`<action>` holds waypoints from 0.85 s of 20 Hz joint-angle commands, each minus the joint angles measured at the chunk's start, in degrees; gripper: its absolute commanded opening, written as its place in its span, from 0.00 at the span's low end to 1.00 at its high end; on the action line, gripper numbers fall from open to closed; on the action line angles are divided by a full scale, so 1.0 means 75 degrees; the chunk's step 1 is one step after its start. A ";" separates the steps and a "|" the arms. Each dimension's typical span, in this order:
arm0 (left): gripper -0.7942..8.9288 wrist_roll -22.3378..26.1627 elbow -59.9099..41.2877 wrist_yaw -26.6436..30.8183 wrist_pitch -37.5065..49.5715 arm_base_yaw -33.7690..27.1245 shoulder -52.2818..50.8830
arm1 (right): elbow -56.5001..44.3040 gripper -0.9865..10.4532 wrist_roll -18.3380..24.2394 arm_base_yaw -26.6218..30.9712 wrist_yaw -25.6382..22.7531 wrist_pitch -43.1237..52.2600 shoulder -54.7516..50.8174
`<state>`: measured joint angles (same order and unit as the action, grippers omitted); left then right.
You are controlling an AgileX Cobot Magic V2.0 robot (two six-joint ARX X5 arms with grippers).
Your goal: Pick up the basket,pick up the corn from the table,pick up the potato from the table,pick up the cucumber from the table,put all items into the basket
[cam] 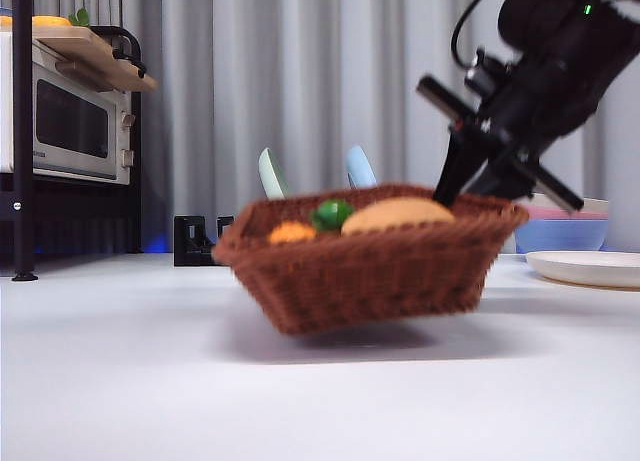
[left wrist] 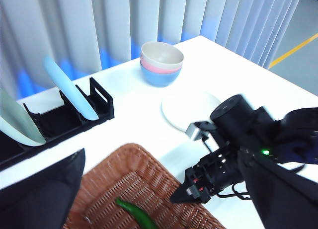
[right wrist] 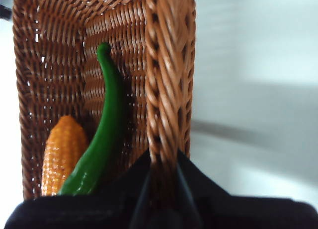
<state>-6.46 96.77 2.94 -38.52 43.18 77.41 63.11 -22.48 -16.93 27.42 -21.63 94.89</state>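
Note:
The brown wicker basket hangs tilted just above the white table, with a shadow under it. My right gripper comes down from the upper right and is shut on its right rim; the right wrist view shows its jaws clamped on the rim. Inside lie the bumpy orange corn, the green cucumber and the tan potato. My left gripper is open and empty above the basket, looking down on the cucumber and the right gripper.
Stacked pastel bowls and a white plate stand at the right. A black dish rack with upright plates is behind the basket. A microwave on a shelf stands at the far left.

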 commanded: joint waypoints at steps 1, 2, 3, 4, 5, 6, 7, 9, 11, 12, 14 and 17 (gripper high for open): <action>0.73 0.0271 0.0006 0.0087 -0.0082 -0.0023 -0.0239 | 0.0023 0.07 -0.0213 -0.0017 0.0096 0.0108 0.0312; 0.73 0.0283 0.0006 0.0213 -0.0160 -0.0020 -0.0335 | 0.0023 0.07 -0.0227 -0.0017 0.0096 0.0105 0.0399; 0.73 0.0326 0.0006 0.0233 -0.0271 -0.0020 -0.0414 | 0.0023 0.11 -0.0227 -0.0017 0.0087 0.0087 0.0434; 0.73 0.0376 0.0006 0.0224 -0.0376 -0.0020 -0.0466 | 0.0023 0.18 -0.0230 -0.0017 0.0064 0.0082 0.0434; 0.73 0.0458 0.0006 0.0256 -0.0495 -0.0023 -0.0525 | 0.0023 0.30 -0.0233 -0.0017 0.0026 0.0082 0.0434; 0.73 0.0525 0.0006 0.0318 -0.0624 -0.0023 -0.0551 | 0.0023 0.42 -0.0300 -0.0017 -0.0216 0.0058 0.0434; 0.73 0.0697 0.0006 0.0431 -0.0758 -0.0020 -0.0565 | 0.0023 0.51 -0.0344 -0.0006 -0.0481 -0.0035 0.0431; 0.72 0.0994 0.0006 0.0781 -0.1160 -0.0026 -0.0574 | 0.0023 0.56 -0.0213 0.0055 -0.0667 -0.0300 0.0385; 0.72 0.1297 0.0006 0.1495 -0.1714 -0.0026 -0.0574 | 0.0023 0.55 0.0184 0.0128 -0.0740 -0.0679 0.0090; 0.70 0.1370 0.0006 0.1920 -0.2017 -0.0026 -0.0577 | 0.0023 0.55 0.0361 0.0137 -0.0819 -0.0801 -0.0146; 0.39 0.1553 0.0006 0.2591 -0.2623 -0.0026 -0.0589 | 0.0023 0.55 0.0676 0.0134 -0.1067 -0.0985 -0.0799; 0.07 0.1615 0.0000 0.2804 -0.3296 -0.0044 -0.0638 | 0.0023 0.25 0.1142 0.0134 -0.1291 -0.1061 -0.1996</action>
<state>4.97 96.77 23.62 -63.57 43.03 72.90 63.11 -16.03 -16.01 17.91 -29.54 80.07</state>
